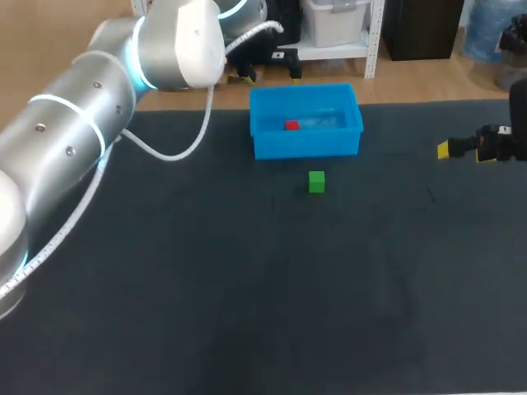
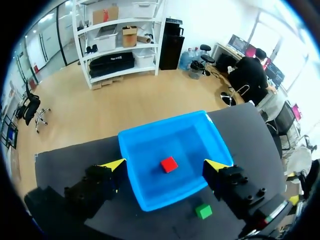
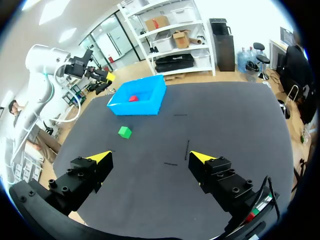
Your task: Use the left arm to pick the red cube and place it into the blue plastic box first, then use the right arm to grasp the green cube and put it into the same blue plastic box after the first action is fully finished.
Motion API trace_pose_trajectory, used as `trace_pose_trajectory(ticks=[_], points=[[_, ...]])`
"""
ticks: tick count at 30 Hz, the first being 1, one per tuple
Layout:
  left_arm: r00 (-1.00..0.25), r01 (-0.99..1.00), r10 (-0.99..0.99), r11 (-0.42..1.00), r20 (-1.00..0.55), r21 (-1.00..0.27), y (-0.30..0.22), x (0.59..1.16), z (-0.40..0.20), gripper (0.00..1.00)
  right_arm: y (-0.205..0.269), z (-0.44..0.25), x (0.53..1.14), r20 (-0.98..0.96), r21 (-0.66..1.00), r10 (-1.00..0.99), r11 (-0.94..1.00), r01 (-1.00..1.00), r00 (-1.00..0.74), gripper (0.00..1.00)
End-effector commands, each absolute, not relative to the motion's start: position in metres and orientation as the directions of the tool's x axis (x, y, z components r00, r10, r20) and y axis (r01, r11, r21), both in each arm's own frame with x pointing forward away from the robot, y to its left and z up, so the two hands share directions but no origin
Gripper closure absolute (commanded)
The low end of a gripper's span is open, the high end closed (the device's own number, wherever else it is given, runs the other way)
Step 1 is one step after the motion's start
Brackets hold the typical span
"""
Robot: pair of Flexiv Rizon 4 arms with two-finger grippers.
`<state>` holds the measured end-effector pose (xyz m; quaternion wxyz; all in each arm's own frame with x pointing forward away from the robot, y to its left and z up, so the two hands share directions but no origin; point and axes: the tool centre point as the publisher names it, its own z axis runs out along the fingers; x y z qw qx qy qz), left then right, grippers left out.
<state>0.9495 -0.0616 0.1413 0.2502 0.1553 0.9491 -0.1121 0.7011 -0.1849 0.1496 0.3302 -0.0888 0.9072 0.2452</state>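
Red cube [image 2: 169,164] is down, lying flat on the floor of the blue plastic box [image 2: 165,125], right under the left gripper [image 2: 165,164]. That gripper's fingers are spread wide and pinch nothing.

Count: one red cube, one green cube [image 2: 203,211], one box, two grippers.

The green cube sits on the table just outside the box's near wall, on the wrist side of the left fingertips.

The right gripper [image 3: 151,156] is also spread and empty, with the green cube well ahead of it and the box beyond. The head view gives only one full yellow tip and an edge of the other there; the right wrist view shows both.

The red cube has no long axis. The box's long side runs from one left finger to the other.
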Motion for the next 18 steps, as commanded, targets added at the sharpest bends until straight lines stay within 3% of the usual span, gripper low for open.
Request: trace_pose_trajectory(ticks=[1, 18], points=[[-0.836, 0.361, 0.252, 0.921, -0.487, -0.143, -0.056, 0.945, 0.151, 0.0, -0.185, 0.15, 0.701, -0.643, 0.385, 0.0, 0.864, -0.323, -0.766, 0.0], [-0.823, 0.4, 0.261, 0.896, -0.504, -0.19, -0.032, 0.914, 0.168, 0.0, -0.185, 0.15, 0.701, -0.643, 0.385, 0.0, 0.864, -0.323, -0.766, 0.0]])
